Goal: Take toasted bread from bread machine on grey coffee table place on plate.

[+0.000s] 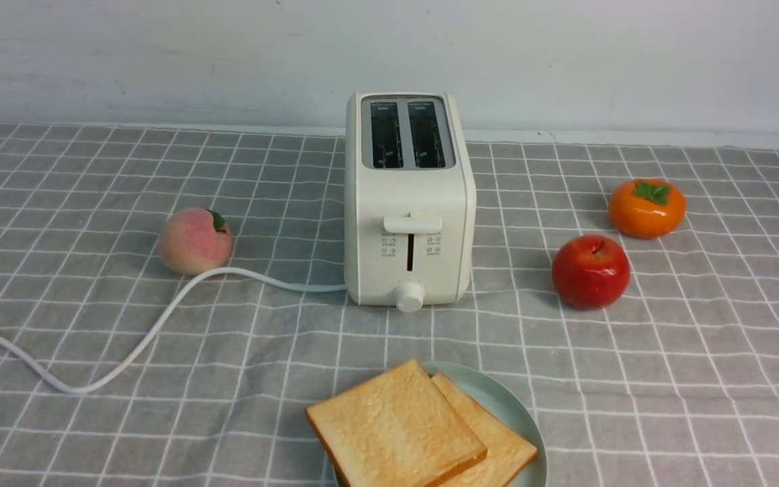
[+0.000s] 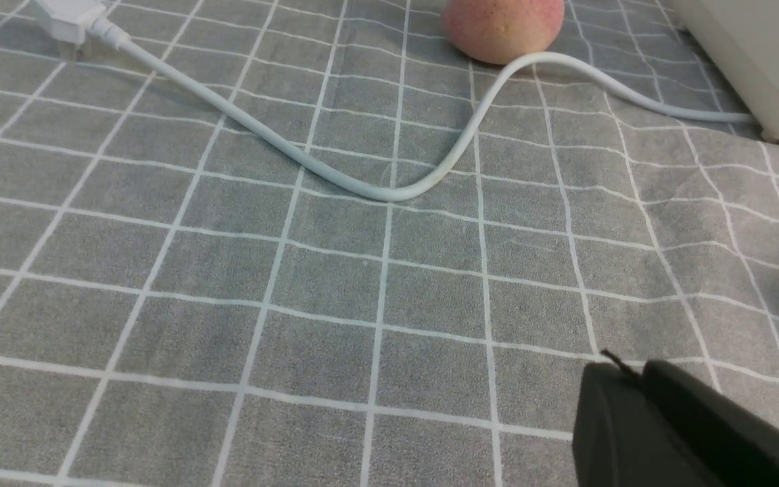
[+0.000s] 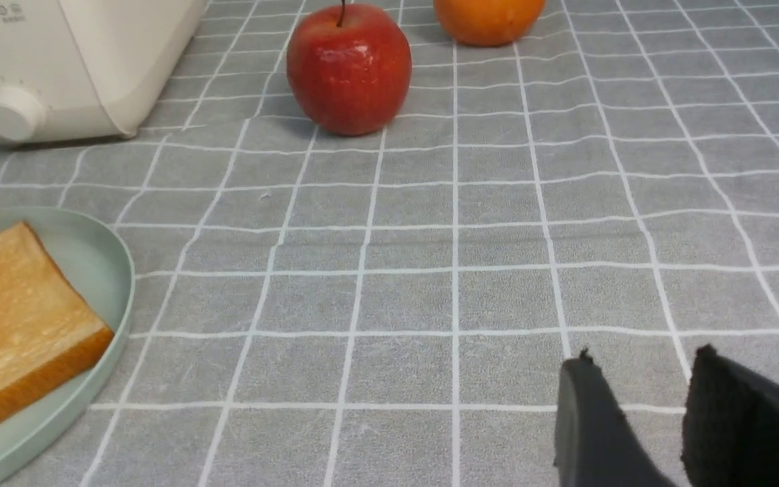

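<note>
Two toast slices (image 1: 406,426) lie overlapped on the plate (image 1: 521,416), just in front of the toaster (image 1: 408,203), whose slots look empty, so the job seems finished. Left gripper (image 2: 640,385), left of the toaster near its cord (image 2: 389,193), is pinched together and empty. Right gripper (image 3: 640,399), beside the plate, stands partly apart, holding nothing.

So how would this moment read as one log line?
toast: both slices on plate | toaster: slots empty | left end effector: shut, empty | right end effector: open, empty

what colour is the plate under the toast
Pale mint green plate; front view shows it best.
</note>
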`<state>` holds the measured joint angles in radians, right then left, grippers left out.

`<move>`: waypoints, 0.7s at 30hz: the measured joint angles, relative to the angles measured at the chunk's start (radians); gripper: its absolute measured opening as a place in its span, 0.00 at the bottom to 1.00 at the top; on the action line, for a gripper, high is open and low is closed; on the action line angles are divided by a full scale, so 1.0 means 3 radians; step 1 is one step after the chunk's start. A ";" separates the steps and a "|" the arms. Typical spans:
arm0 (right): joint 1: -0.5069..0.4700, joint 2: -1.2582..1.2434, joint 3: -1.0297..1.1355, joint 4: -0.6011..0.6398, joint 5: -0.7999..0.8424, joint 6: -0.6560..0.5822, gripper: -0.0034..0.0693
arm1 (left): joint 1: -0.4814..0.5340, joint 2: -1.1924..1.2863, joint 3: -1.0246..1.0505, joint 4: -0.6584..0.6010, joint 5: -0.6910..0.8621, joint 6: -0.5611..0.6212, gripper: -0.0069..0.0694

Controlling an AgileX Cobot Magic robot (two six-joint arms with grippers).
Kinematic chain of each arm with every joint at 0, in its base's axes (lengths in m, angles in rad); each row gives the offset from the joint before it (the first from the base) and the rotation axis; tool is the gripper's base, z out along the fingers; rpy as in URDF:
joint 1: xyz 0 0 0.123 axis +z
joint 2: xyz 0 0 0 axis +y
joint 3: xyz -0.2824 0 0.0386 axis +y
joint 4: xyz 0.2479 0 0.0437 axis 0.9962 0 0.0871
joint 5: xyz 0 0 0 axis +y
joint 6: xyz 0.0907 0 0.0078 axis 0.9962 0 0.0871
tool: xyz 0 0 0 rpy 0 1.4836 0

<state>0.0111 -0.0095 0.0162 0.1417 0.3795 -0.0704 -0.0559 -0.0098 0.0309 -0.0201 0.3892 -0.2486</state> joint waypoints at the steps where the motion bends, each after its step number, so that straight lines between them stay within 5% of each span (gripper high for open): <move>1: 0.0004 0.0000 0.0000 0.0000 0.0000 -0.0006 0.35 | 0.0000 0.0000 0.0000 0.0000 0.0000 0.0000 0.14; 21: 0.0011 0.0000 0.0000 0.0000 0.0003 -0.0022 0.37 | 0.0000 0.0000 0.0000 0.0000 0.0004 0.0000 0.16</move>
<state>0.0142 -0.0095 0.0162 0.1417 0.3805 -0.0771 -0.0559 -0.0098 0.0309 -0.0201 0.3903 -0.2486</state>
